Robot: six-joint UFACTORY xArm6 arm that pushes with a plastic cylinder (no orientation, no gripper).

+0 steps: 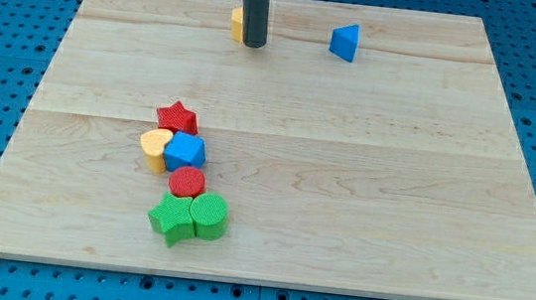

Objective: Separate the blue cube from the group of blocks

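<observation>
blue cube point(186, 150) in cluster, my tip point(252, 44) well apart

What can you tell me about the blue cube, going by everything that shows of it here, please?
The blue cube is a small, matte, solid-looking block, bright blue, resting flat but turned so that a corner faces the view's bottom. It sits in the cluster left of the board's centre, pressed against the yellow heart on its left, with the red star just above and the red cylinder just below. My tip is far off, near the view's top.
</observation>
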